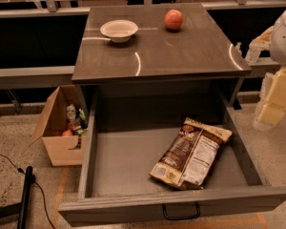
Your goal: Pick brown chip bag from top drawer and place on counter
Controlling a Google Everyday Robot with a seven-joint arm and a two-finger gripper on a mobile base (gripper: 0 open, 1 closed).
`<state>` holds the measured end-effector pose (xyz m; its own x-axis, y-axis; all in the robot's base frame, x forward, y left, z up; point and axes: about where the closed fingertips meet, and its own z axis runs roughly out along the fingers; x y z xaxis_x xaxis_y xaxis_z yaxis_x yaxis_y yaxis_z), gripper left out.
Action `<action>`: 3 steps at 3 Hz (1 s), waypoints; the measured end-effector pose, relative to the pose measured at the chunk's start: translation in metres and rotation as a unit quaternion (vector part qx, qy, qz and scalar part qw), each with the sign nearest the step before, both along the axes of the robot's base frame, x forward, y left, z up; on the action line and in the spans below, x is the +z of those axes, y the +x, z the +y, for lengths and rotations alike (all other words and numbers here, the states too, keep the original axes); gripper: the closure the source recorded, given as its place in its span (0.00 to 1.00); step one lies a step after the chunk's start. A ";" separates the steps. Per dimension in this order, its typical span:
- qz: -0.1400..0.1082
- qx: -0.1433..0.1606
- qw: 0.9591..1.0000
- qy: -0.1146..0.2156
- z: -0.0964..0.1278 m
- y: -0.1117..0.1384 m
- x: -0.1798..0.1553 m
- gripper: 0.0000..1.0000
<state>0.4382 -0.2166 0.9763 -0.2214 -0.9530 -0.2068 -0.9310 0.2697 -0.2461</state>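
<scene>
The brown chip bag point(190, 152) lies flat in the open top drawer point(119, 161), at its right side, with the white nutrition label facing up. The drawer is pulled fully out, and its black handle point(181, 213) is on the front panel. The counter point(181, 46) is the glossy grey-brown top above the drawer. My gripper point(270, 109) hangs at the right edge of the view, up at counter height, just right of the counter's right edge. It is apart from the bag and holds nothing that I can see.
A white bowl point(119, 30) and a red apple point(173, 19) sit on the back part of the counter. An open cardboard box point(59, 128) with small items stands on the floor left of the drawer. A black cable point(26, 190) lies at the lower left.
</scene>
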 end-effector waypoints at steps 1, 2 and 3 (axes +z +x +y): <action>0.000 0.000 1.000 0.000 0.000 0.000 0.000 0.00; -0.006 0.021 1.000 0.008 0.001 0.005 -0.009 0.00; 0.010 0.100 0.994 0.033 0.005 0.016 -0.050 0.00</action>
